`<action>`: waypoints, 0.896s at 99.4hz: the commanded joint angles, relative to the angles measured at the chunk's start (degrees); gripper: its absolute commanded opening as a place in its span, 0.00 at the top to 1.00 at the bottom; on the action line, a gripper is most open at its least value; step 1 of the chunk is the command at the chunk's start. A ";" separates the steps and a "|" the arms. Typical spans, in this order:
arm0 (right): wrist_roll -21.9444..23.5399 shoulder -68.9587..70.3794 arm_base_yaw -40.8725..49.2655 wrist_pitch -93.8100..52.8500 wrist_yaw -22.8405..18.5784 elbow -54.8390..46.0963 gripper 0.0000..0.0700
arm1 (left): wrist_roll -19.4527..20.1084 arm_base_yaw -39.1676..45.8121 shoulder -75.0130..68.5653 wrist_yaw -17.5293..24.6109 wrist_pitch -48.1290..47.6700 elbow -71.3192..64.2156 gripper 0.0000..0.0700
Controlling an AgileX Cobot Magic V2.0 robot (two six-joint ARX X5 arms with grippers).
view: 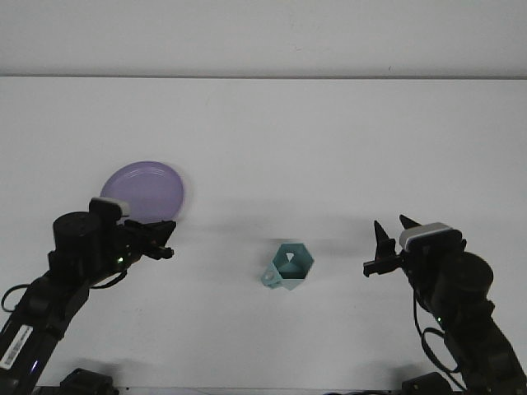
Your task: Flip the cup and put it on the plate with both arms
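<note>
Teal cup (290, 266) upright on white table (329, 140), mouth up and empty, handle toward lower left, between both arms. Right gripper (387, 244) just right of cup, two fingers spread wide, holding nothing. Left gripper (161, 242) farther off to cup's left, whether parted or closed impossible to tell. Purple plate (146, 190) empty, behind left gripper, well apart from cup
</note>
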 commanded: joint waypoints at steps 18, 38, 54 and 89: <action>1.53 -8.44 -0.04 3.50 1.86 -10.51 0.52 | 6.84 -7.06 12.94 0.48 -7.50 12.81 0.56; 1.42 -9.84 -0.04 2.60 1.84 -11.61 0.52 | 9.01 -13.68 22.05 -0.24 -11.76 20.55 0.37; 1.22 -9.70 -0.04 2.64 1.84 -11.61 0.52 | 9.53 -18.97 30.34 -1.84 -16.00 26.82 0.22; 1.05 -9.70 -0.02 2.75 1.68 -11.61 0.52 | 10.51 -26.36 47.87 -4.72 -25.88 39.80 0.22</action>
